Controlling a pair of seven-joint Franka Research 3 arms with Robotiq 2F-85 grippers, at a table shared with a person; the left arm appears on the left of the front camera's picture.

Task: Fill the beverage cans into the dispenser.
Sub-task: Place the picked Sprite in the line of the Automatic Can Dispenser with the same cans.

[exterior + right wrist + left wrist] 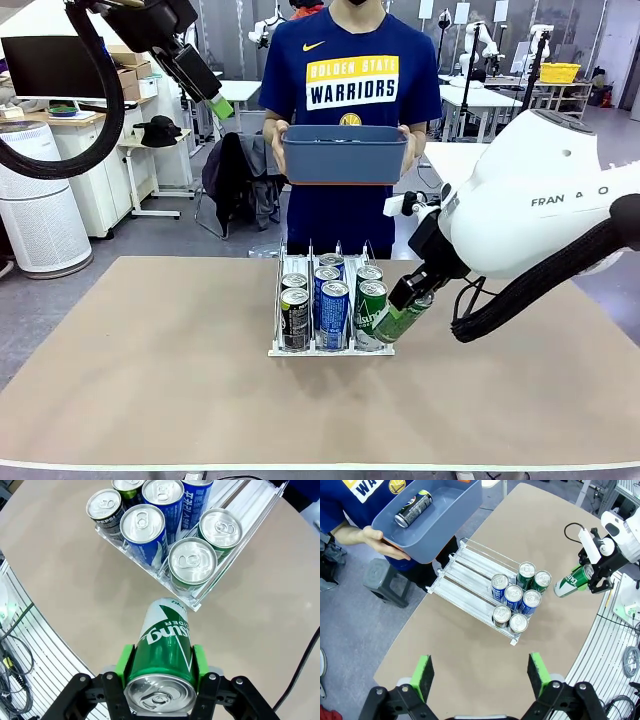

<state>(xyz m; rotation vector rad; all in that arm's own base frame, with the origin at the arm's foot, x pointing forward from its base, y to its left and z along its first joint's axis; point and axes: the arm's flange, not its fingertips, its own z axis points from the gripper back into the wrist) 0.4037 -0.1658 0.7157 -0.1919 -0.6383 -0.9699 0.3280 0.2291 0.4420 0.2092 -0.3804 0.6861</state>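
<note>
- The dispenser stands mid-table, front end toward the robot
- Seven beverage cans queue at that front end: two dark in one outer lane, three blue in the middle, two green in the other outer lane; the rear of every lane is bare
- The green can is tilted, its top toward the wrist camera, above the table just beside the dispenser's front corner on the green-lane side
- The right gripper has its fingers clenched on the green can's body, near the top
- The left gripper has its fingers spread wide with nothing between them, and hangs high over the table
- The blue bin is held by the person's hand beyond the far edge; one dark can lies inside
- Progress, as judged: loading is well along; outstanding items — the gripped can and the one in the bin, neither yet in a lane
- Legible print: "PEPSI" on a dark can; Korean lettering on a blue can; "CIDER" and a word ending "sung" on the gripped can; "GOLDEN STATE WARRIORS" on the shirt; "FRAN A" on the arm shell
</note>
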